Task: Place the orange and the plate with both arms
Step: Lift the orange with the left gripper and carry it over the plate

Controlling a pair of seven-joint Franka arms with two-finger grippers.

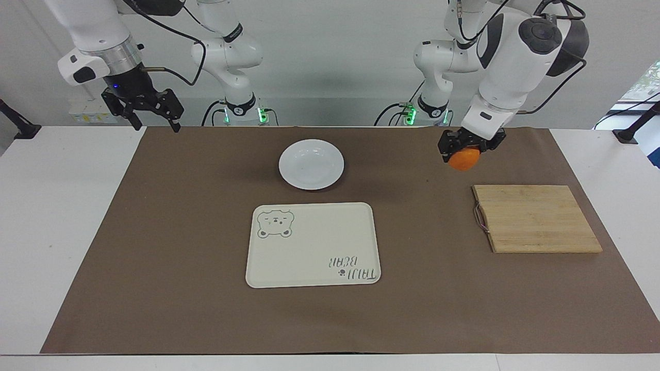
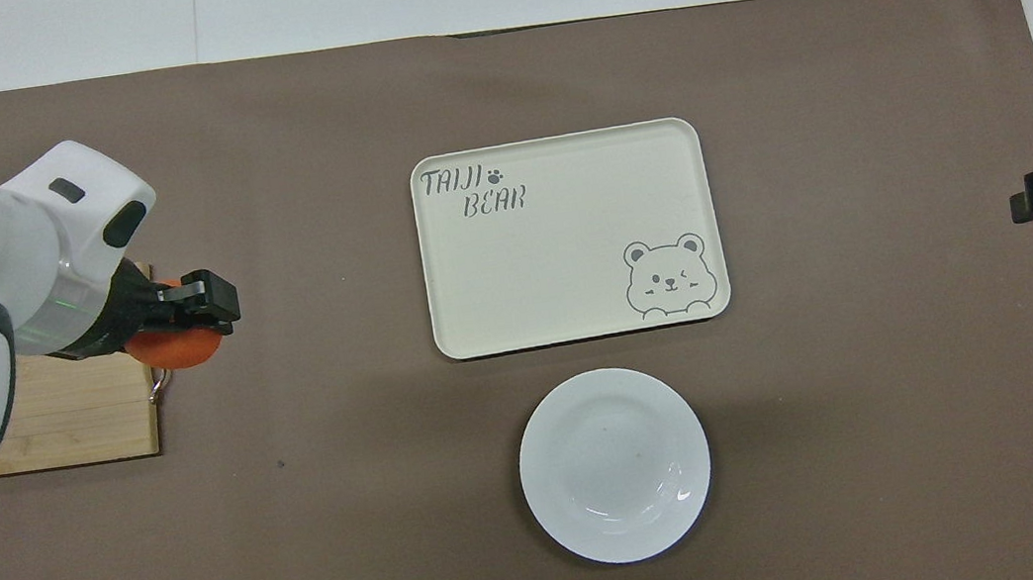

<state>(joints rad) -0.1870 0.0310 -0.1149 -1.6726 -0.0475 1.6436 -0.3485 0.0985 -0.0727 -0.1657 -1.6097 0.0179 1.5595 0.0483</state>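
Left gripper was clenched on the orange, raised over the brown mat just beside the handle edge of the wooden cutting board. Plate sat on the mat, nearer to the robots than the bear tray, close beside it but apart. Right gripper waited with fingers spread over the mat's edge at the right arm's end.

A robotics lab is being shown: white jointed robot arms are being mounted along the frame's top, at a white table covered by a brown paper mat, with black cables trailing.
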